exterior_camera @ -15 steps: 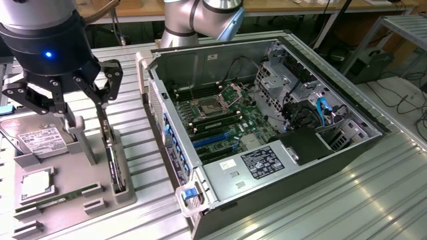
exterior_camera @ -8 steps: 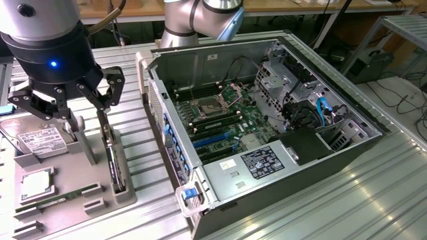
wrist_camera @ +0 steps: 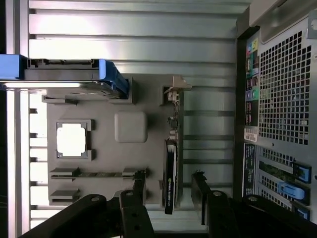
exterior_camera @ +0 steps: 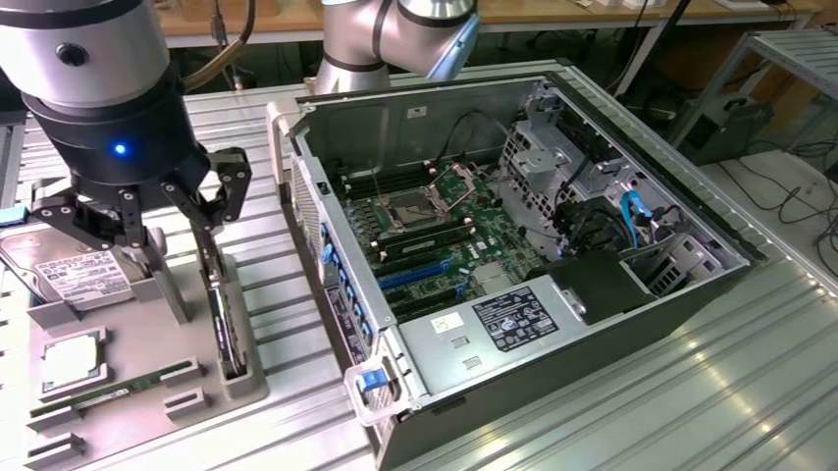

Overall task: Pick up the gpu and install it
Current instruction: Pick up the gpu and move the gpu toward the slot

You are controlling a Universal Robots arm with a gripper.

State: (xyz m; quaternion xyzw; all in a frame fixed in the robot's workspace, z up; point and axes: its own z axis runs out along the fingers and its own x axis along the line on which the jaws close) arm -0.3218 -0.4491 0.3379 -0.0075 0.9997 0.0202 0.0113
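Gpu stands on its edge in a slot of the grey tray, beside the open computer case. The gripper hangs over it with its fingers spread. One finger is on each side of the card and neither touches it. A hard drive sits at one end of the same tray.

The gpu, a thin, flat, rectangular dark circuit card, stands upright on its long edge in a narrow slot of a grey moulded holder. Its pale beige-silver metal bracket is at the end farthest from the fingers. The card's other end lies between the two spread fingers, roughly midway, with a gap on each side and touching neither. In the exterior view the card sits just below the fingertips.
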